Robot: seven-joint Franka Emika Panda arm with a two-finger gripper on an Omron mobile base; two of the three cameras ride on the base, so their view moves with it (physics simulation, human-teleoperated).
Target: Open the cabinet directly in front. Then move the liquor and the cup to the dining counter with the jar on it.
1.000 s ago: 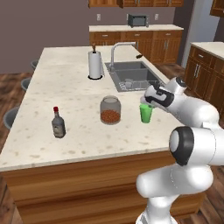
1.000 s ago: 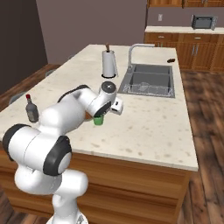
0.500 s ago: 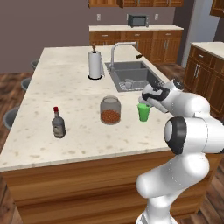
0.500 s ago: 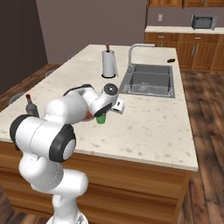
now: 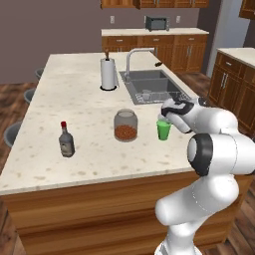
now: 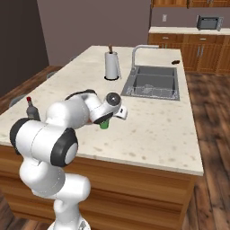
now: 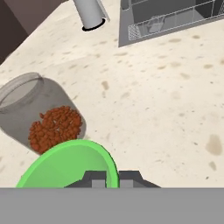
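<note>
A large kitchen island with a beige speckled stone top, called here the table [image 5: 74, 104], is seen from behind a white robot arm. On the table, the green cup [image 5: 163, 130] is gripped at its rim by the gripper [image 5: 165, 115], whose jaws are closed narrowly on the cup wall, one fingertip inside and one outside, as seen from the hand view. The cup sits near the right part of the table, just in front of the steel sink [image 5: 152, 85], and appears to be resting on or just above the stone. To its left, close by but apart, stands the squat clear jar [image 5: 125, 125] with orange-brown contents. Further left, well apart, the liquor [image 5: 65, 140] stands upright with its red cap on. At the far side, a white paper-towel roll [image 5: 108, 73] stands beside the curved faucet [image 5: 137, 56]. The cup is judged light, stiff, thin-walled plastic, somewhat slippery, best held by the rim as now. The liquor is judged heavier, fragile glass, best taken around the body below the neck. A pale label is seen on the bottle, but no writing can be read.
</note>
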